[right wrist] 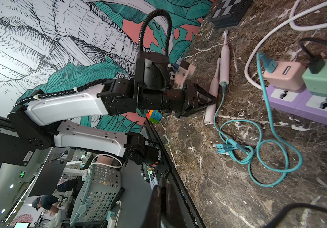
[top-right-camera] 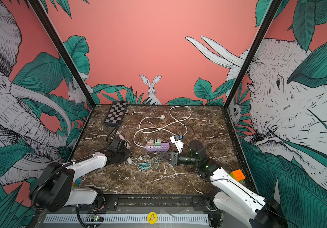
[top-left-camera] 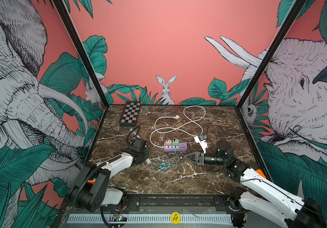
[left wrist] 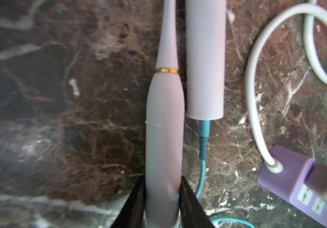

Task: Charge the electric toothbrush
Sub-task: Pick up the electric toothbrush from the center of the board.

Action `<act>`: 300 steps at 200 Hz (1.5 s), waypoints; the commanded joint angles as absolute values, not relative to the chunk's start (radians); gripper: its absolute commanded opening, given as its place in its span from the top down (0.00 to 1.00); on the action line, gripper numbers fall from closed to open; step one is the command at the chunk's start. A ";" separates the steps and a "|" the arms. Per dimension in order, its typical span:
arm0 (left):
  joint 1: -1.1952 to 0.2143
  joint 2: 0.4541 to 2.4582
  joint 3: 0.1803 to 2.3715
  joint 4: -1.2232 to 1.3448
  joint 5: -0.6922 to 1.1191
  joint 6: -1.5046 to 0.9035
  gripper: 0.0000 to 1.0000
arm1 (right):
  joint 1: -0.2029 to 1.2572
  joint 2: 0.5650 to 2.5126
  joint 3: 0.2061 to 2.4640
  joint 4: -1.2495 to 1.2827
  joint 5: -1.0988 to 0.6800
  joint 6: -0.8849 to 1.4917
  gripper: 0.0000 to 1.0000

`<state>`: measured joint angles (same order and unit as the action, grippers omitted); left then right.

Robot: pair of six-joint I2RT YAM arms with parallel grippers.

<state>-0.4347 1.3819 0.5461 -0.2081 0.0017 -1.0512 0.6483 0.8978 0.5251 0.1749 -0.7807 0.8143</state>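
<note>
A: Where is there room to move?

B: Only a thin strip at the front of the table (top-left-camera: pixel 158 181) is mostly bare marble. The clutter sits in the middle and toward the back. A purple power strip (top-left-camera: pixel 175 147) lies mid-table, and its white cord (top-left-camera: pixel 178 128) loops toward the back wall. A chessboard (top-left-camera: pixel 130 114) fills the back left corner, and a teal cable (right wrist: pixel 237 147) is coiled just in front of the strip.

A: And the arms?

B: The left end effector (left wrist: pixel 163 178) is left of the strip, in from the left edge. Its fingers clamp the handle of a pink toothbrush (left wrist: pixel 164 118), low at the table; I cannot tell if the brush touches it. The right end effector (top-left-camera: pixel 184 157) is closed on the black cable's plug, its tip near the cable coil on the right side.

A: What do the top views miss?

B: The left arm hides most of the brush in both top views. The wrist views show a second toothbrush (right wrist: pixel 224 59) just beside the held one, parallel to it, with the teal cable plugged into its base. The right wrist view follows that cable to a pink adapter (right wrist: pixel 283 76) on the strip, next to a green adapter (right wrist: pixel 324 79). It also shows a colour cube (right wrist: pixel 154 115) by the left edge under the left arm. In a top view, an orange cube (top-right-camera: pixel 237 174) sits at the right edge.
</note>
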 commanded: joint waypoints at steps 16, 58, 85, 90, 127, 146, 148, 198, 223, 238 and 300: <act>-0.433 1.502 0.466 -0.429 0.056 -1.009 0.67 | 0.658 0.894 0.566 0.201 -0.781 0.793 1.00; -0.434 1.508 0.470 -0.440 0.056 -0.988 0.82 | 0.663 0.894 0.565 0.201 -0.777 0.791 1.00; -0.433 1.523 0.468 -0.445 0.072 -0.975 0.94 | 0.665 0.894 0.565 0.199 -0.777 0.788 1.00; -0.433 1.520 0.470 -0.454 0.074 -0.972 0.97 | 0.666 0.894 0.565 0.194 -0.776 0.786 1.00; -0.431 1.394 0.495 -0.586 0.057 -0.960 1.00 | 0.668 0.881 0.558 0.179 -0.748 0.764 1.00; -0.431 1.269 0.519 -0.656 0.079 -0.970 1.00 | 0.673 0.866 0.535 0.239 -0.733 0.767 1.00; -0.431 1.256 0.523 -0.664 0.081 -0.973 1.00 | 0.673 0.861 0.532 0.248 -0.729 0.767 1.00; -0.430 0.942 0.602 -0.662 0.216 -1.290 1.00 | 0.714 0.788 0.505 0.362 -0.589 0.652 1.00; -0.430 0.878 0.633 -0.529 0.259 -1.493 1.00 | 0.753 0.777 0.466 0.509 -0.505 0.567 1.00; -0.432 0.882 0.694 -0.493 0.258 -1.558 1.00 | 0.785 0.784 0.465 0.571 -0.470 0.487 1.00; -0.468 0.946 0.829 -0.315 0.197 -1.701 1.00 | 0.961 0.949 0.509 0.750 -0.330 0.284 1.00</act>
